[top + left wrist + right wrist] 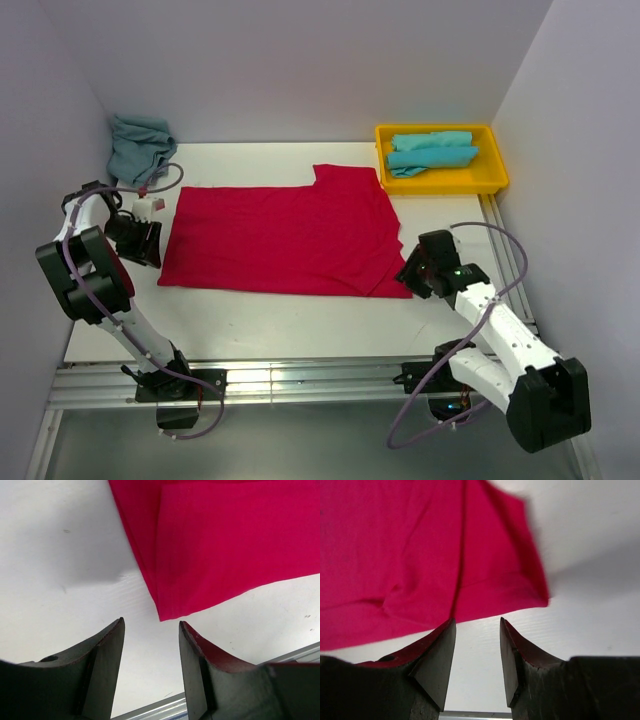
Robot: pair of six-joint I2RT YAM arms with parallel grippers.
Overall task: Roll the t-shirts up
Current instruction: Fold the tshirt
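Observation:
A bright red t-shirt [280, 240] lies folded flat across the middle of the white table. My left gripper [150, 245] sits just off its left edge, jaws open and empty; in the left wrist view the shirt's corner [170, 612] lies just beyond the left gripper [151, 622]. My right gripper [408, 272] is at the shirt's near right corner, open with nothing between its fingers; the red cloth [420, 555] lies just past the right gripper [477, 621]. Rolled turquoise t-shirts [432, 152] rest in the yellow tray. Another turquoise t-shirt [140, 147] is bunched at the back left corner.
The yellow tray [495, 180] stands at the back right. White walls close in the table on three sides. A metal rail [300, 380] runs along the near edge, and another runs down the right side [505, 250].

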